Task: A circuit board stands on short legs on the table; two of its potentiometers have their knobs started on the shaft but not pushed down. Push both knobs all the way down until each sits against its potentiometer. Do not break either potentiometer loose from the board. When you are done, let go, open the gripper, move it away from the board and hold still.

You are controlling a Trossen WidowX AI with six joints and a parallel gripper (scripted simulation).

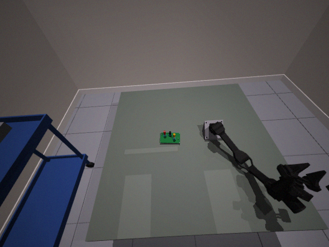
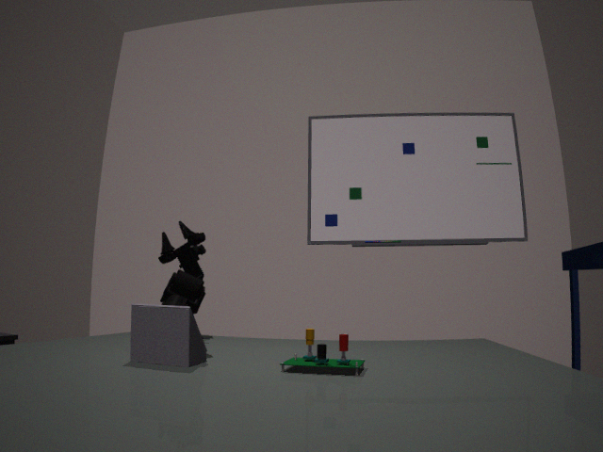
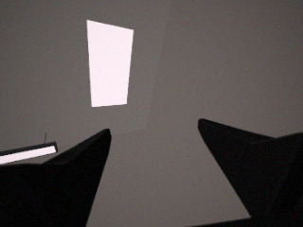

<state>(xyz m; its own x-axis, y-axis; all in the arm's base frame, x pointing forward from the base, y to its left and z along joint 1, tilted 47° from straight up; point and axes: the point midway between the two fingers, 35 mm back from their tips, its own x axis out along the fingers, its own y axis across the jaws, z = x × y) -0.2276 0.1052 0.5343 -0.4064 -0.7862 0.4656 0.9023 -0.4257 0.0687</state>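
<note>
The green circuit board (image 1: 166, 141) (image 2: 293, 362) stands on short legs on the table. A red knob (image 1: 164, 132) (image 2: 343, 342) and a yellow-orange knob (image 1: 174, 135) (image 2: 309, 336) stand high, with grey shaft showing beneath each in the exterior view. A black knob (image 1: 169, 132) (image 2: 321, 351) sits low, close against its potentiometer. My gripper (image 1: 317, 168) (image 2: 171, 227) (image 3: 154, 128) is open and empty. It is raised far from the board, at the lower right in the top view, with its fingers pointing upward in the exterior view. The wrist view shows no board or knobs.
The arm's grey wedge-shaped base (image 2: 160, 335) stands beside the board, to its right in the top view. A blue cart (image 1: 44, 201) stands beyond the table's left edge. A whiteboard (image 2: 438, 204) hangs on the wall. A bright ceiling panel (image 3: 110, 66) shows in the wrist view.
</note>
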